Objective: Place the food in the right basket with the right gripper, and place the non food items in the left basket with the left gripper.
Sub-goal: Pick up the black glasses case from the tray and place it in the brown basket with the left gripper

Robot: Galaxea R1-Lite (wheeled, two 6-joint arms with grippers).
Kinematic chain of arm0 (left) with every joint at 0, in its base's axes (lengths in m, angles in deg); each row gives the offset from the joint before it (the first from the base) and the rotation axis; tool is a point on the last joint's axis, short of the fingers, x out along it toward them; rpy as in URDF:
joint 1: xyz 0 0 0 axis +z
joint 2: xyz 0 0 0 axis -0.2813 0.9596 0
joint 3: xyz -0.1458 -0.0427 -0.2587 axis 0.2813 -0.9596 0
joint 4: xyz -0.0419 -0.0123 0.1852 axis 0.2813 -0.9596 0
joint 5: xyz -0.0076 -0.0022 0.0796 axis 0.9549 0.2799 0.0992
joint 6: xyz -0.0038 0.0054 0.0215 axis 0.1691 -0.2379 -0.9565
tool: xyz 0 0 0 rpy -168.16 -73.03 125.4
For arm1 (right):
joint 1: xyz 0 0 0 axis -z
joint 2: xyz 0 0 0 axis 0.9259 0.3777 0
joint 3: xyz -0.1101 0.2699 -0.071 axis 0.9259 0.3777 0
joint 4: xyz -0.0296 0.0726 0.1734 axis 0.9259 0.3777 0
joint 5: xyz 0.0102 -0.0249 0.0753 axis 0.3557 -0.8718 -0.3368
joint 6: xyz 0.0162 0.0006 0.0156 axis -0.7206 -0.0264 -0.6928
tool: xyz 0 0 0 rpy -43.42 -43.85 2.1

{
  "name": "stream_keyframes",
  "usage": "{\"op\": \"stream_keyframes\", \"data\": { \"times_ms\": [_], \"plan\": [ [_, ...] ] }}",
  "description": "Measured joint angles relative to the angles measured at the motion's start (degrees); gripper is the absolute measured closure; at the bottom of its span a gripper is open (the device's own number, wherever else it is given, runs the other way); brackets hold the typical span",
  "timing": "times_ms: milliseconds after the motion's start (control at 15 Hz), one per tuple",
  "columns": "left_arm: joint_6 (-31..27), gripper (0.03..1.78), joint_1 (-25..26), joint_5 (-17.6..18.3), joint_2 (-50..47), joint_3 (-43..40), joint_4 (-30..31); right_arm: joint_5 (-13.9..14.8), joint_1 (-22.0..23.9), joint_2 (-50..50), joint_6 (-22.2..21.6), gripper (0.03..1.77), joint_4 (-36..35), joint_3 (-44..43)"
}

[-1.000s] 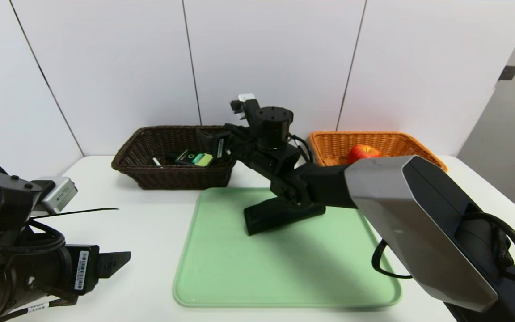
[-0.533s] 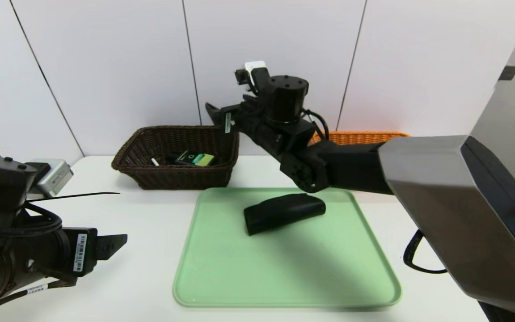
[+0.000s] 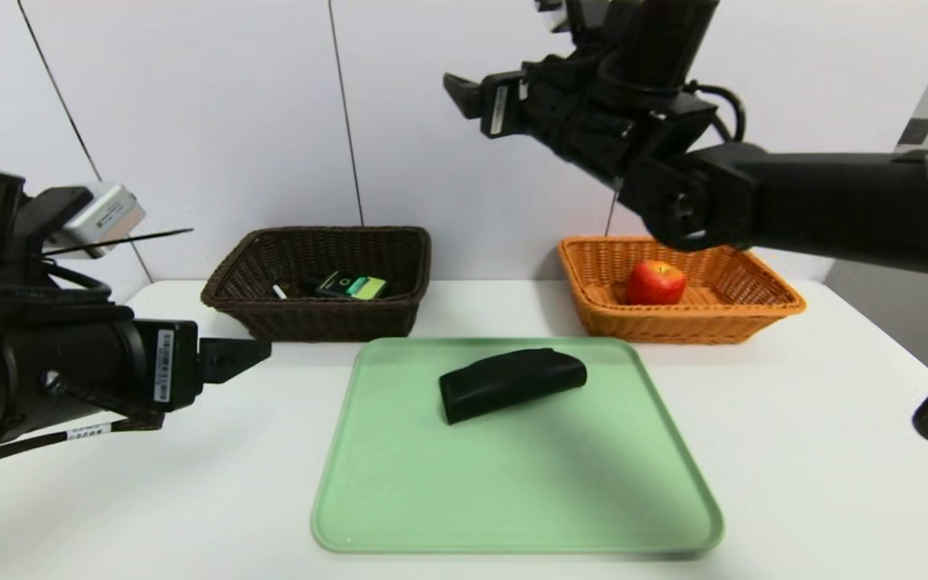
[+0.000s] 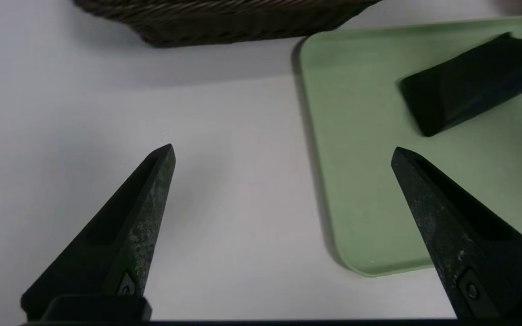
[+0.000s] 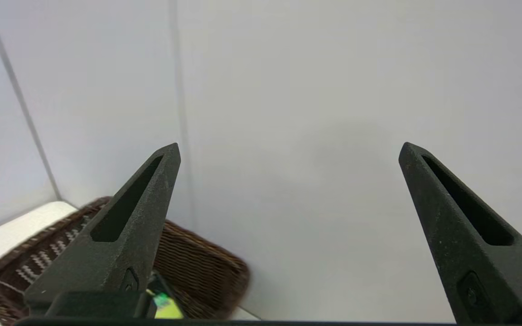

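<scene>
Your left end effector [image 3: 258, 354], fingers spread and empty, sits left of the black scanner [image 3: 511, 382]. Scanner's long axis runs left-right across the green tray [image 3: 512, 499]. Right end effector [image 5: 288, 149], also spread empty, hangs high and farther off.

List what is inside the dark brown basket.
In the dark brown basket lie a white pen and a small black box with a green and yellow end. The near wall covers the basket's floor in front of them, so anything there is hidden.

Woven wicker on both: dark brown rectangular basket [image 3: 319, 278] at 11 o'clock, orange-tan rectangular basket [image 3: 722, 310] at 1. Smooth matt pale green plastic tray [image 3: 512, 491] centre. Matt black angled device [image 3: 511, 383], smooth. Glossy red apple [image 3: 655, 283]. Smooth white tabletop [image 3: 818, 451].
</scene>
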Motion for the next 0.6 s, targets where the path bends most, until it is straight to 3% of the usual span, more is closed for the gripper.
{"op": "stream_keyframes", "data": {
  "times_ms": [333,600],
  "plan": [
    [-4.63,0.12,-6.0,8.51,7.68,5.79,9.25,-3.54,8.16,-10.78,-0.35,0.11,17.91,2.21],
    [-9.25,0.12,-6.69,16.35,15.62,9.36,12.57,-7.39,15.93,-17.48,-0.49,0.11,39.16,2.93]
  ]
}}
